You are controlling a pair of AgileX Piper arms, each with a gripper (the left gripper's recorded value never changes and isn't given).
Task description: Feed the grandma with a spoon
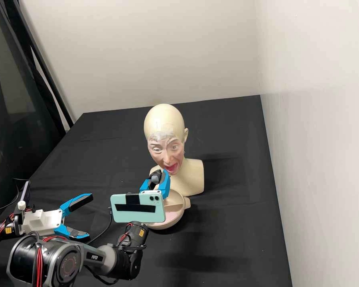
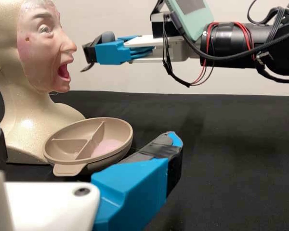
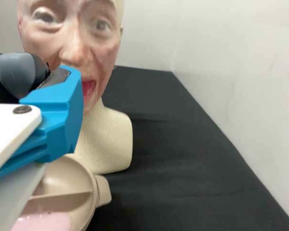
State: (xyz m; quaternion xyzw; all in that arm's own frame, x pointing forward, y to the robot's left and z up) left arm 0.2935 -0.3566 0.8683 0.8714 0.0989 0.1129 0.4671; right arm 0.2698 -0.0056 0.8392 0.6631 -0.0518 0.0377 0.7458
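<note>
Grandma (a bald mannequin bust, mouth agape) is stood about mid-worktop, face turned toward the near left corner. A divided dish is set at the bust's base on the near side; whether it touches the bust cannot be told.

Right end effector is held level before the face, fingers pressed together on the dark grey spoon. The spoon is located just short of the open mouth, above the dish and clear of the lips; a small gap is seen in the left wrist view. Its long axis is judged to run roughly level along the fingers, from near left toward far right, leading end pointed at the mouth. The spoon's bowl is not clearly made out.

The mouth lies straight ahead of the fingertips, slightly lower. A short advance along that axis, with a slight dip, is judged to be what is called for.

Left end effector is placed by the near left corner, fingers spread, nothing held; much the farther arm.
</note>
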